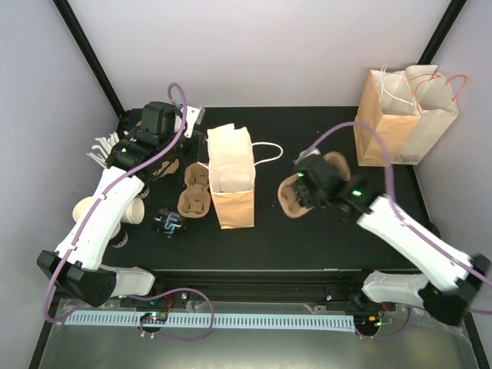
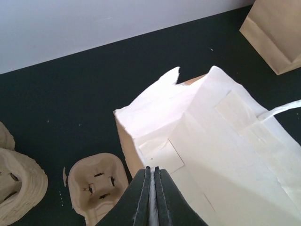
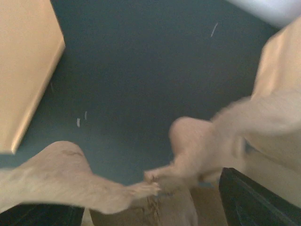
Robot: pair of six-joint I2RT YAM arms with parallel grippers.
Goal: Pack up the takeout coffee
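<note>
The takeout coffee (image 1: 171, 223), a small dark cup with white print, sits on the black table left of the open paper bag (image 1: 231, 181), near the front. My left gripper (image 1: 192, 115) is shut, holding the bag's left handle. In the left wrist view its fingertips (image 2: 153, 172) overlap the bag's white inside (image 2: 211, 141), and a thin white sliver shows between them. My right gripper (image 1: 304, 188) is over a brown pulp cup carrier (image 1: 334, 165) right of the bag. Its jaws (image 3: 153, 202) stand wide apart with the blurred carrier (image 3: 197, 146) between them.
Another pulp carrier (image 1: 194, 192) lies against the bag's left side, also seen in the left wrist view (image 2: 96, 188). Lidless white cups (image 1: 134, 211) sit at the left under my left arm. A second brown bag (image 1: 400, 115) stands at the back right.
</note>
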